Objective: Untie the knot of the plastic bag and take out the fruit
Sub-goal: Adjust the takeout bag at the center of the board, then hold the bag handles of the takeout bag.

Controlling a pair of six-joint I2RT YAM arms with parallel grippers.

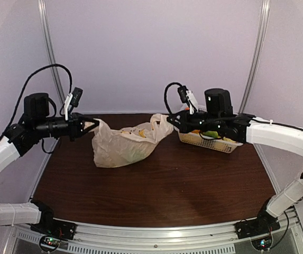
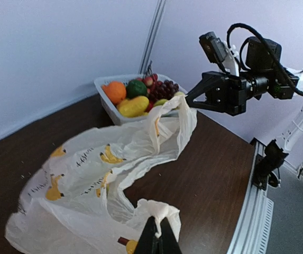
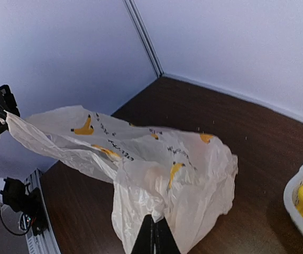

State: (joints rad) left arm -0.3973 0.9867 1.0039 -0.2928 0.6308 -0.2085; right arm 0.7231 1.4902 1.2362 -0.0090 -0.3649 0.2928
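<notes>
Jaws of the left gripper (image 1: pixel 91 125), at the left side of the dark brown table (image 1: pixel 167 185), are pressed fully together on a bunched end of the plastic bag (image 1: pixel 120 147), with cream film pinched between the tips. The bag sits left of the table's middle, its body resting on the wood and its upper edge sagging slack between the two arms. The fruit (image 1: pixel 135 152) inside shows only as dim green and yellow shapes through the film. The right gripper (image 1: pixel 170 121) is clamped just as tightly on the bag's opposite end. A white lattice basket (image 1: pixel 217 144) stands behind it at the right.
</notes>
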